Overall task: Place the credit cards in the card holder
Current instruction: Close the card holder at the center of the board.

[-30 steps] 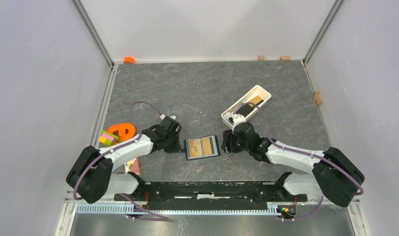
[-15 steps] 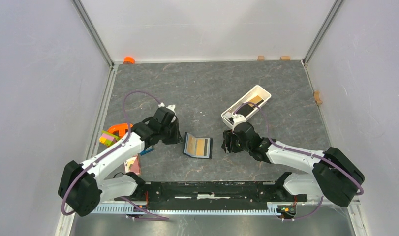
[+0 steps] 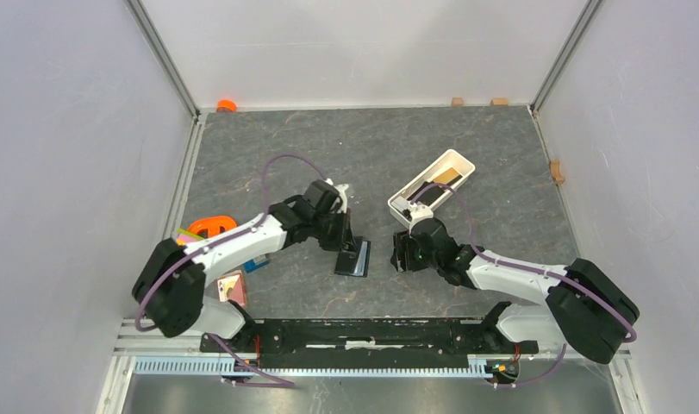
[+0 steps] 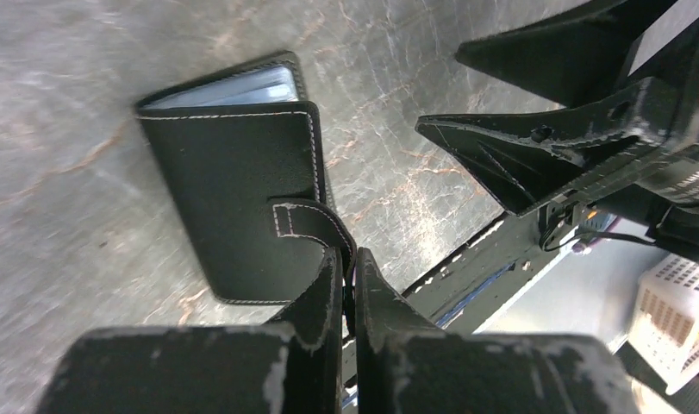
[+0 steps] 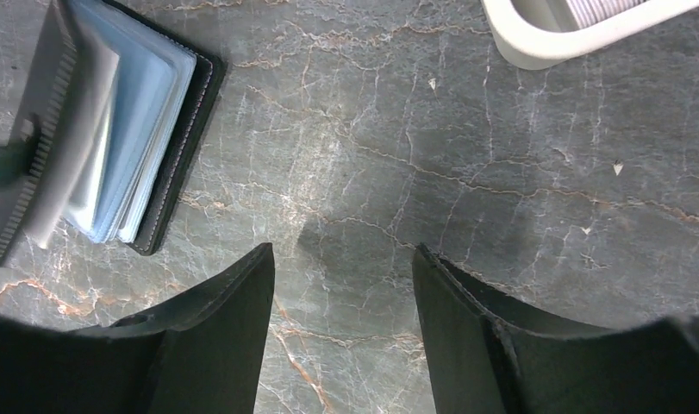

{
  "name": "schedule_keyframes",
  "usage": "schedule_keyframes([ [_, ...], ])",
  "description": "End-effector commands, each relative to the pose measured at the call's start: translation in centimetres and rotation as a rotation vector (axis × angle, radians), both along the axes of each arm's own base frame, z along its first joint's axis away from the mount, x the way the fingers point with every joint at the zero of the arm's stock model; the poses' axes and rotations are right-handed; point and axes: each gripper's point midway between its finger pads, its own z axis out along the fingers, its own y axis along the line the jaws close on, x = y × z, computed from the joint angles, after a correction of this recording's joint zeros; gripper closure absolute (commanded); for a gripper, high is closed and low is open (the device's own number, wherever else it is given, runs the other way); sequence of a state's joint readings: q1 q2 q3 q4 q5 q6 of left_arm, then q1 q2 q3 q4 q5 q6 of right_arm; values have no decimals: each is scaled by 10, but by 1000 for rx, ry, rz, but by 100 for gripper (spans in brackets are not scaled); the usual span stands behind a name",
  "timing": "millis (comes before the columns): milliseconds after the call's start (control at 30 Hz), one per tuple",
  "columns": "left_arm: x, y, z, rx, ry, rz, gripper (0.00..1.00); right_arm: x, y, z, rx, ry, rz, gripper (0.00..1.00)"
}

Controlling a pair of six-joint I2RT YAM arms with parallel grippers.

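Smack in the middle of the table (image 3: pixel 328 147) is the card holder (image 4: pixel 229 185), and the left claw (image 4: pixel 347 269) has its fingers pinched tight on the snap tab (image 4: pixel 315 226), so the black cover is folded over most of the way. From the right wrist view the cover is tilted up off the rest, with the clear sleeves (image 5: pixel 147 129) fanned out underneath and the back cover flat on the stone. The right claw (image 5: pixel 341 259) sits just to the right of the holder, low over the table, jaws spread wide with nothing between them, not touching the holder. Up beyond it there's the long white tray (image 3: pixel 456 160), with what looks like a tan credit card (image 3: pixel 449 176) lying inside near its far end, well apart from the holder.
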State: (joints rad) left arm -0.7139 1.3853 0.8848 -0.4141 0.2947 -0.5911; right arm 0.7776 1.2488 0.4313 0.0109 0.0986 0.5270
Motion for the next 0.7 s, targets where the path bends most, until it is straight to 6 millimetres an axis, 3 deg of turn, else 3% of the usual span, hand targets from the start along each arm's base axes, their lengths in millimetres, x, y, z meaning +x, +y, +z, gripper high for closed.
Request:
schedule_keyframes([
  [0, -6, -43, -1, -93, 10, -72, 98, 7, -1, 7, 20, -41, -35, 35],
  [100, -10, -57, -16, -112, 37, -86, 92, 8, -4, 10, 22, -54, -52, 34],
  [233, -15, -66, -25, -143, 58, -115, 60, 10, -10, 18, 34, -88, -81, 33],
  [333, -9, -66, 1, -195, -30, -105, 37, 12, -15, 26, 42, -119, -102, 32],
  [467, -7, -56, 38, -195, -117, -114, 17, 12, -12, 40, 93, -154, -103, 29],
  [533, -8, -46, 46, -164, -141, -109, 11, 11, -6, 48, 140, -166, -82, 25],
  [667, -4, -18, 49, -102, -168, -43, 7, 4, 15, 65, 272, -184, -5, 20],
])
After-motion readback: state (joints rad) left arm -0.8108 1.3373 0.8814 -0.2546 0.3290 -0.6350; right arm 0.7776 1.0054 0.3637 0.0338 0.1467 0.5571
